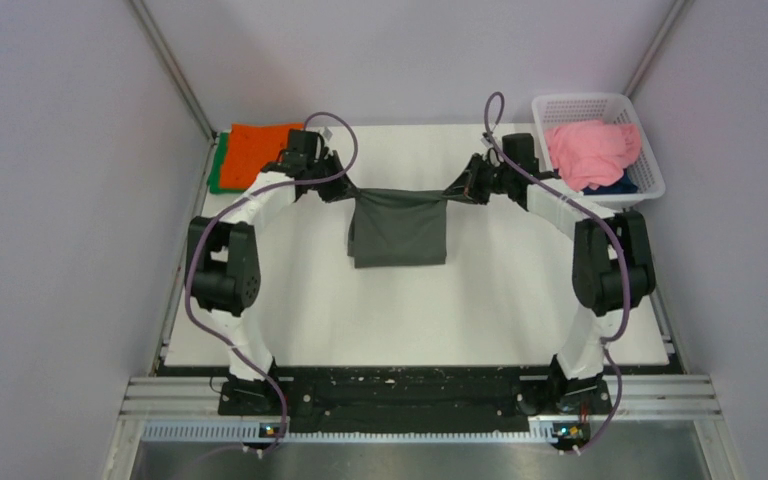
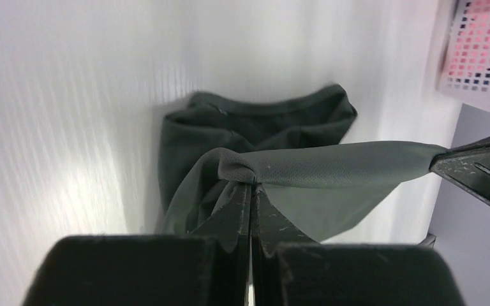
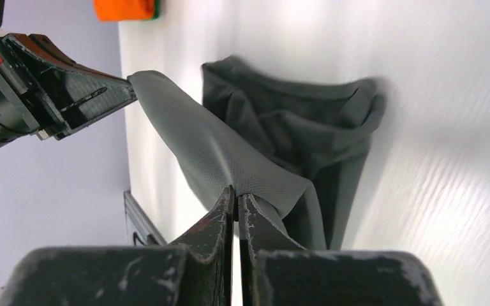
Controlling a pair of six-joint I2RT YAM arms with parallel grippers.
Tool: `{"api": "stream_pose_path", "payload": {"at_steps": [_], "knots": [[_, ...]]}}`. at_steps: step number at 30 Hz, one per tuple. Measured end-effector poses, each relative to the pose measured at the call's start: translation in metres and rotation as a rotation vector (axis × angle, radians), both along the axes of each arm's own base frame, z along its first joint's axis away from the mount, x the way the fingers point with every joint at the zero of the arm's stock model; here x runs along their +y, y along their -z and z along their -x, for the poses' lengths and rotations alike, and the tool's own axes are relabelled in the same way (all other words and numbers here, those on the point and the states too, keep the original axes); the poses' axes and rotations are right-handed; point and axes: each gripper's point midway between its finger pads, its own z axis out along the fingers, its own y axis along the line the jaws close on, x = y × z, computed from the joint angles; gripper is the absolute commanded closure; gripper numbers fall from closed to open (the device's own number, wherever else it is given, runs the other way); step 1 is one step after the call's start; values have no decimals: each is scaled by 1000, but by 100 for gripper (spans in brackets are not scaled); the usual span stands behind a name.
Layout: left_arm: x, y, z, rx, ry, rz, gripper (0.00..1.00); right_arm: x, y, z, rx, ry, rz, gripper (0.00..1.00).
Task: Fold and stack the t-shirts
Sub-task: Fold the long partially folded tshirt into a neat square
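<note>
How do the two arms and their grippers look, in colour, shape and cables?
Both the left arm and right arm have white links between bulky black joints. A purplish-grey cable loops along each. The left gripper and right gripper have flat, black, tapered fingers with pale scuffs.

Taut shirt (image 1: pixel 400 230) centre — basket (image 1: pixel 560 108) far right

Bright diffuse light, soft shadows, glare on table (image 2: pixel 57 146), wrist cams' foreground blurry

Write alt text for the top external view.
The left gripper and right gripper, both shut, stretch one edge of a dark grey t-shirt between them over the table. An orange shirt on a green shirt lies far left; a white basket far right holds a pink shirt.
</note>
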Motion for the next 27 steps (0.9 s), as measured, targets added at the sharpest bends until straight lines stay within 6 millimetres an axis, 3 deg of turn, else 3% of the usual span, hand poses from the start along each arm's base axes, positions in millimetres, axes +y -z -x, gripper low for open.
{"api": "stream_pose_path", "payload": {"at_steps": [4,7,8,10,13,14,15,16,17,21,25,27], "knots": [[-2,36,-30,63,10,2,100,-3,31,-35,25,39,38,100],[-3,59,-38,101,14,4,100,-6,58,-50,53,59,71,100],[-4,63,-39,111,15,5,100,-7,66,-55,59,64,84,95],[-5,73,-40,132,17,4,99,-8,84,-62,75,68,106,74],[-5,80,-47,142,12,-1,64,-9,106,-74,86,64,136,41],[-4,79,-51,142,8,-2,54,-8,108,-77,95,62,129,23],[-4,77,-56,143,0,-6,45,-7,103,-81,85,49,117,4],[-3,74,-60,137,-2,-10,17,-7,96,-87,69,51,119,2],[-2,70,-65,129,-10,-11,3,-8,87,-93,42,46,131,1],[2,52,-71,102,-44,-25,1,-14,60,-105,-37,49,170,1],[8,32,-56,87,-85,-59,1,-19,41,-73,-44,33,187,1],[8,23,-36,83,-88,-71,1,-20,30,-46,-43,19,179,1]]}}
